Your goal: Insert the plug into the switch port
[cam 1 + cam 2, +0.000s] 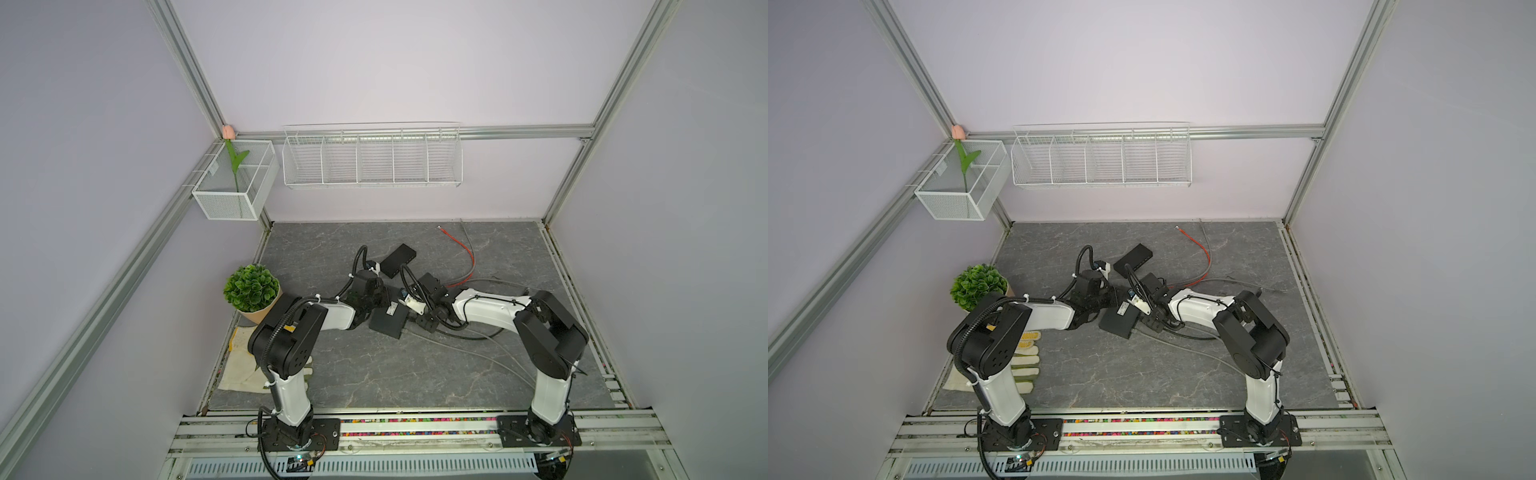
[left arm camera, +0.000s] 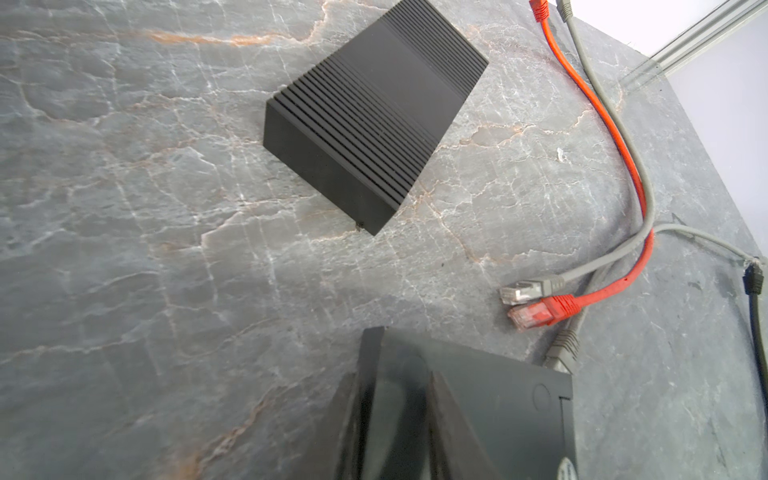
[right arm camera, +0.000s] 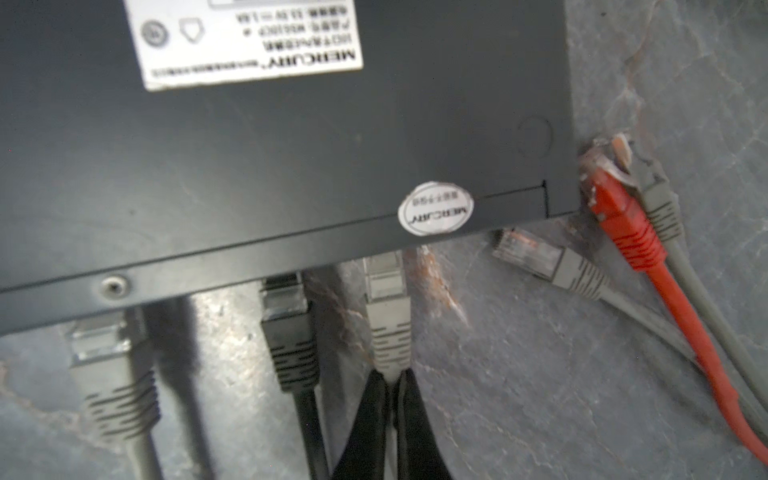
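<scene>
Grey plug is pinched at the tail of its ribbed boot by the right hand, whose two black fingertips are clenched tight on it. The left hand looks clamped on the end of the switch farthest from the right hand, seemingly steadying it on the counter. A ribbed black box lies well ahead of the left hand.

The plug lies straight ahead of the right hand, which is the nearer one. Its long axis runs on from the fingertips into the switch's port edge. Its nose sits under that edge, and I cannot tell whether it has seated. The next move is probably a straight push along that axis.

The switch lies underside up. Its white label reads MERCURY, the smaller print too blurred to read. A round seal sticker also reads MERCURY.

Along the port edge come a second grey plug, a black plug, then the held one. Beyond it, a loose grey plug and a red plug lie unplugged.
</scene>
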Robot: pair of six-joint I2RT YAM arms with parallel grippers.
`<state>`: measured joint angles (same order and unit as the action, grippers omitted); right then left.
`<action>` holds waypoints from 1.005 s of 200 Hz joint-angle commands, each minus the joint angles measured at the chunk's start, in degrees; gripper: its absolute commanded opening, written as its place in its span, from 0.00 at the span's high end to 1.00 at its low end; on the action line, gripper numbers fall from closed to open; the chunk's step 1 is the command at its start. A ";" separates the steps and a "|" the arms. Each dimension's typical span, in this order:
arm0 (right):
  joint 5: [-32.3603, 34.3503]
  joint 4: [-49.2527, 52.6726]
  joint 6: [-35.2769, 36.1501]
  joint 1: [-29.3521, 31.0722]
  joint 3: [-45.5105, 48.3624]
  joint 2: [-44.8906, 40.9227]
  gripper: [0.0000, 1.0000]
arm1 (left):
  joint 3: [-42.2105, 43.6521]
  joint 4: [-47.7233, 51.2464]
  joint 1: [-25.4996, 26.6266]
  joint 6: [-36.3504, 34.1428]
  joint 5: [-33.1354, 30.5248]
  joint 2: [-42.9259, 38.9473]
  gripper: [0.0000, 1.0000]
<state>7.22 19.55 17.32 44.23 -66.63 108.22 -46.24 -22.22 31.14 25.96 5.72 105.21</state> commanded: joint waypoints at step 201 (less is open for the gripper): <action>-13.88 -12.20 1.73 0.63 -12.16 5.16 0.94 | 3.97 8.77 4.99 0.96 7.40 -0.93 0.72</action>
<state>3.22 29.06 19.27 42.74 -74.91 112.62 -45.01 -23.55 32.01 26.09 3.38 104.66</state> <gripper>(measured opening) 0.071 0.273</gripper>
